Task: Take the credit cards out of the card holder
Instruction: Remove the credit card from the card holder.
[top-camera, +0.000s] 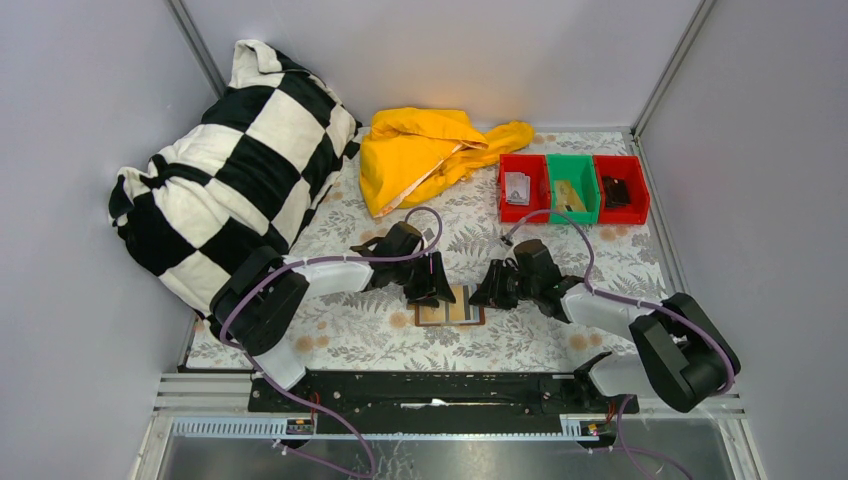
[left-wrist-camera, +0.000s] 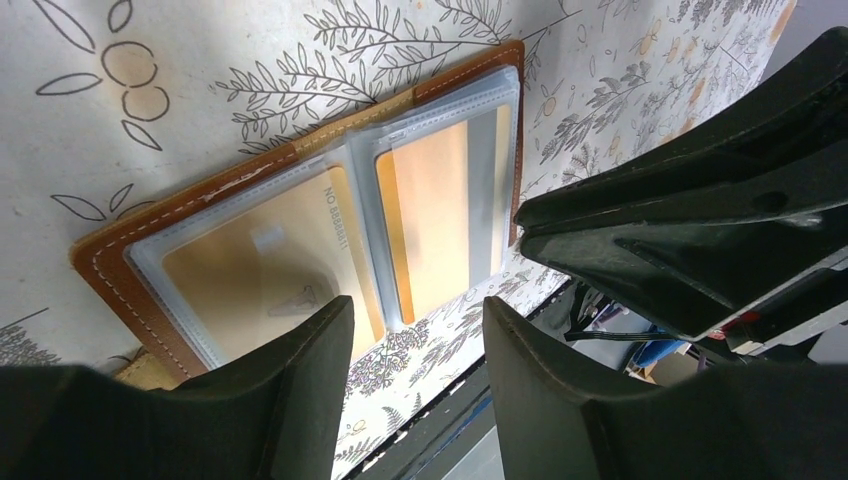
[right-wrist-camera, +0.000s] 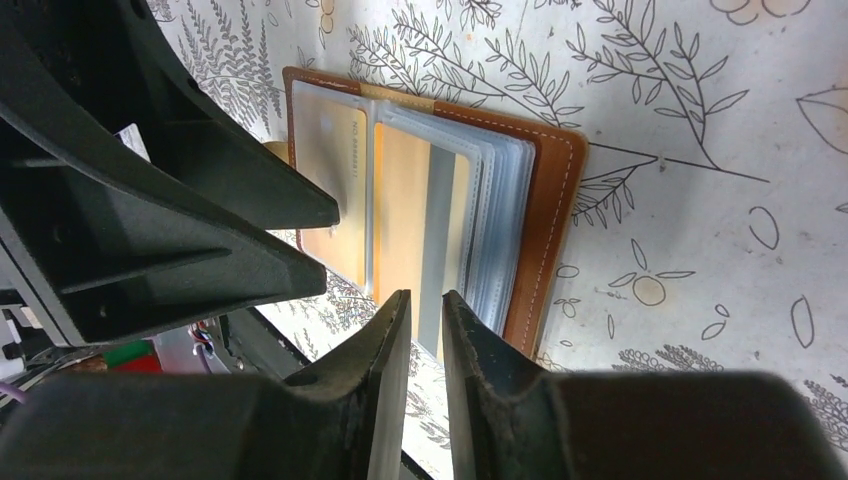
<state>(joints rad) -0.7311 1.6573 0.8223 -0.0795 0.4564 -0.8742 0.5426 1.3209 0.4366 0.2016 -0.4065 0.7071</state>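
Card holder (top-camera: 450, 306) lies open and flat on the table (top-camera: 520, 345), between the two grippers. Nothing is out yet: the numbered card (left-wrist-camera: 262, 275) and the striped card (right-wrist-camera: 440, 220) each sit in a clear sleeve (right-wrist-camera: 503, 200), one per page.

Left gripper (left-wrist-camera: 415, 318) is at the holder's left page with its jaws spread, and one finger (left-wrist-camera: 300, 390) overlaps that page's near edge. My read is that it's there to pin the holder so it doesn't slide during the pull.

Right gripper (right-wrist-camera: 425, 310) is at the near edge of the holder's right page. Its jaws are narrowed to a thin slot lined up with the striped card's end, probably to catch that edge. I can't tell whether it's actually pinching anything.

Risk: the sleeve comes up along with the card.
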